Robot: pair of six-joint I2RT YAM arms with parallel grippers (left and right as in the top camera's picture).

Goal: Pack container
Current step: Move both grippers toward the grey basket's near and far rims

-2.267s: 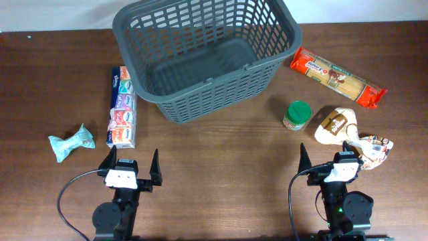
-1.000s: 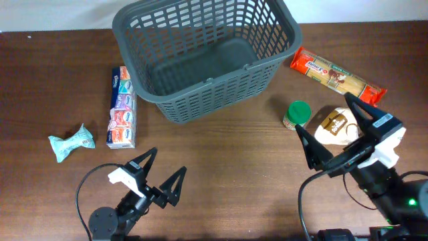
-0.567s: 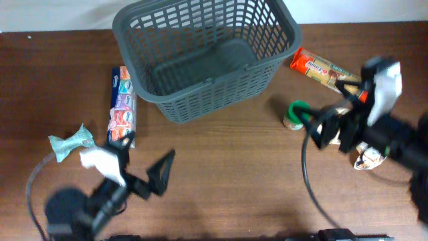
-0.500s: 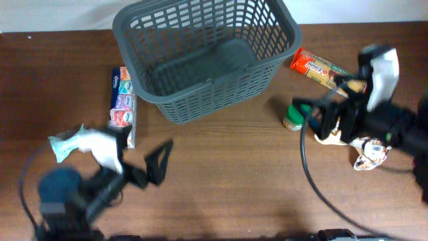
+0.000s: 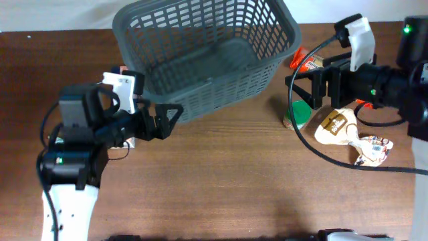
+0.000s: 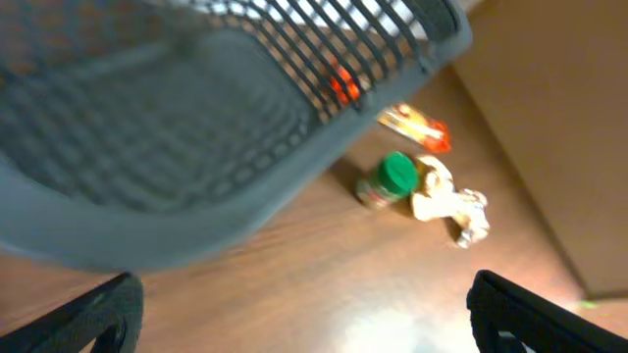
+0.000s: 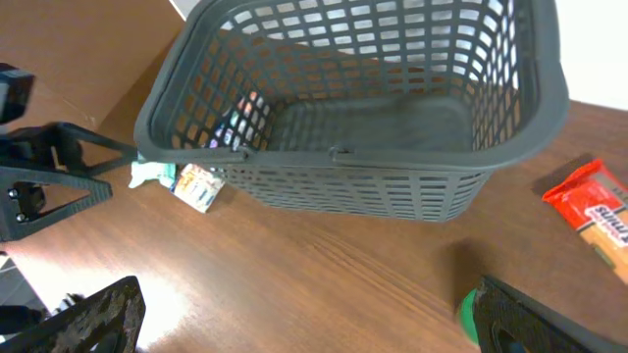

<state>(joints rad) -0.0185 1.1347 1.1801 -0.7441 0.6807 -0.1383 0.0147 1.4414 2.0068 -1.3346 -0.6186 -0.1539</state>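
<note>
left gripper and right gripper now higher, near one container

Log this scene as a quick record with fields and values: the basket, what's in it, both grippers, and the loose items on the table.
container: dark grey basket, upright on the table
contents: nothing seen inside, bare floor showing
left gripper: open, empty, close to the basket's near wall
right gripper: open, empty, near the green-lidded jar
right of basket: jar, orange pasta packet, beige printed wrapper
left of basket: tissue multipack
packed so far: none
</note>
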